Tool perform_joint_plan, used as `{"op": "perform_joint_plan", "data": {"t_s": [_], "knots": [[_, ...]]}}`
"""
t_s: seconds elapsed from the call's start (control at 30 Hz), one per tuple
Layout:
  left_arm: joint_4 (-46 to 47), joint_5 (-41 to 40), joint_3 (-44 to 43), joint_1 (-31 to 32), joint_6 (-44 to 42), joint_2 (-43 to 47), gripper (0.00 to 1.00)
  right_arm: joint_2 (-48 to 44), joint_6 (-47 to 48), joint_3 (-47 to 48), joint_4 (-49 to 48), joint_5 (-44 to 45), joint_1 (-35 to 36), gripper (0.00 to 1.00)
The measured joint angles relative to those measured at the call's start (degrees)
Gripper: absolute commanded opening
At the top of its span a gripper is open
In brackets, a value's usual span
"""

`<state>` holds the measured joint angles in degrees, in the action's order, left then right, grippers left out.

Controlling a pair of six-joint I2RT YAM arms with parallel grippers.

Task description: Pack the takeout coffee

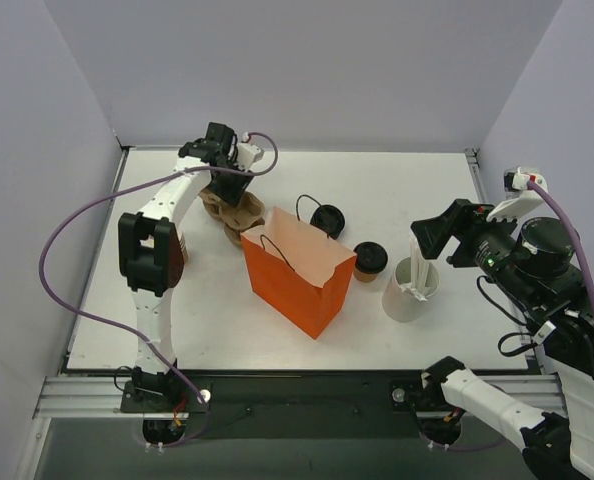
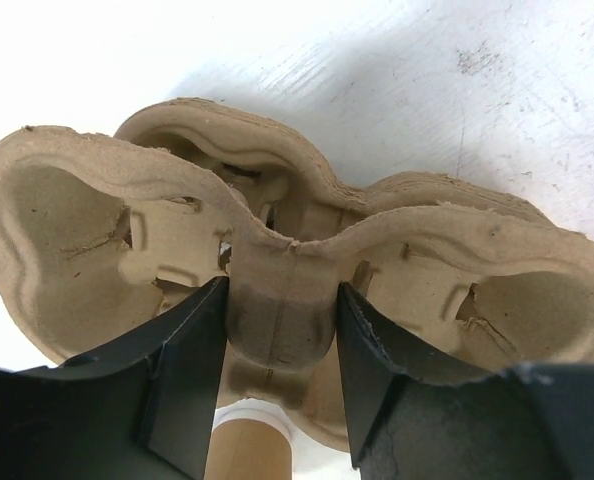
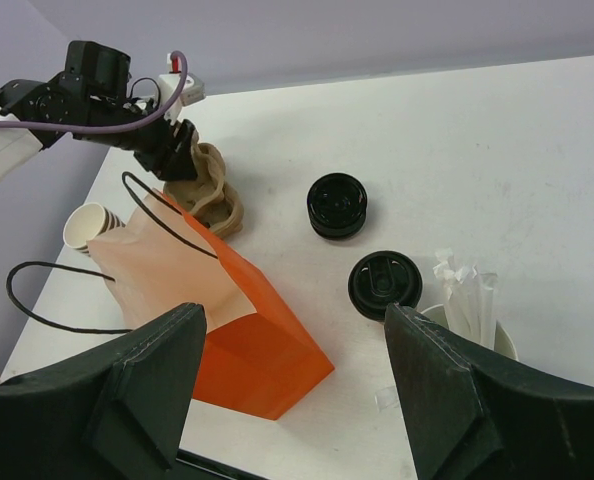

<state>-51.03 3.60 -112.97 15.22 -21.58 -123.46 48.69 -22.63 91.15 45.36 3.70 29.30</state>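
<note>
- Gripping a pulp carrier (image 2: 67,220) by the narrow waist between its two wells, your left claw (image 2: 280,305) is closed on it near the far-left corner, just above the stack (image 2: 227,130) of spares; that waist is likely the stiffest place to pinch.
- Your right claw (image 3: 292,335) hangs wide open and empty toward the right edge, near the white cup (image 1: 405,298) of what look like wrapped straws.
- The coffee (image 1: 369,258), black lid on, stands mid-table toward the right edge, just beside the bag (image 1: 297,275) and not yet in it.
- The bag stands upright, mouth open and handles splayed, seemingly so things can be lowered in from above.
- Loose lids (image 1: 327,218) sit between the bag and the far edge.
- No brand, label or writing can be read anywhere.
</note>
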Motion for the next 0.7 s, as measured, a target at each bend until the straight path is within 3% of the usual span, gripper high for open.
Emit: {"op": "perform_joint_plan", "data": {"t_s": [0.43,0.7], "knots": [[-4.28,-2.78,-8.15,1.31,5.75,2.19,0.51,-0.63,-1.42,-2.12,-0.04,-0.04,0.0,0.72],[-9.31,-7.58,-13.88,9.77,12.31,9.49,0.5,-0.68,-2.64,-3.41,0.42,-3.02,0.0,0.73]]}}
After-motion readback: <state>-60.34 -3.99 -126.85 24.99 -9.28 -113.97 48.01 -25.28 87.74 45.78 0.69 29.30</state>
